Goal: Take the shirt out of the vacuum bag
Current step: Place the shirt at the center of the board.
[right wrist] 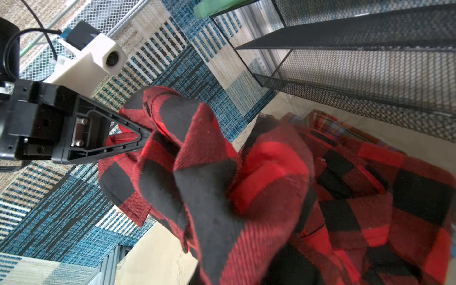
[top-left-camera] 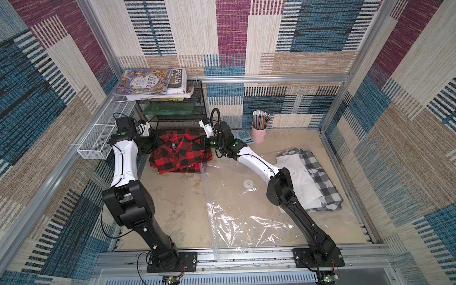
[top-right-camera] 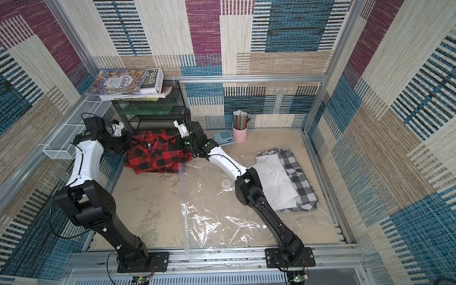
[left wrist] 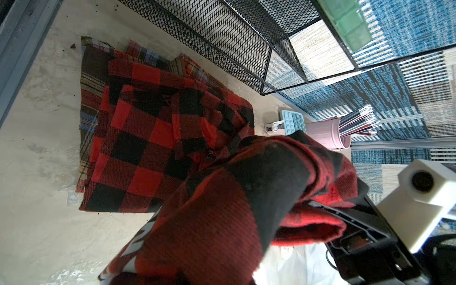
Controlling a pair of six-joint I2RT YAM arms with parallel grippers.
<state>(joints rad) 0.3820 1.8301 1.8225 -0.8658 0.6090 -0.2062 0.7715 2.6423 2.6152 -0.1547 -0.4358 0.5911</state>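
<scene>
Both your grippers are clamped tight on the red-black plaid shirt (top-left-camera: 181,155). The left gripper (right wrist: 145,138) and the right gripper (left wrist: 320,209) each pinch a bunched fold, at opposite sides of the shirt. The shirt sits far left on the beige marbled tabletop (top-left-camera: 172,197), outside the vacuum bag (top-left-camera: 237,217), just beside the bag's far-left corner and on the near side of the black mesh shelf (top-left-camera: 172,118). The bag lies flat from centre to right, white valve (top-left-camera: 248,183) up. A white shirt (top-left-camera: 296,182) and a grey checked shirt (top-left-camera: 320,180) lie under its plastic at right. The pink pencil cup (top-left-camera: 259,132) and the calculator (top-left-camera: 244,137) are far centre, and a white mesh tray (top-left-camera: 103,130) is at left. Patchwork woven walls (top-left-camera: 222,37) stand all round.
</scene>
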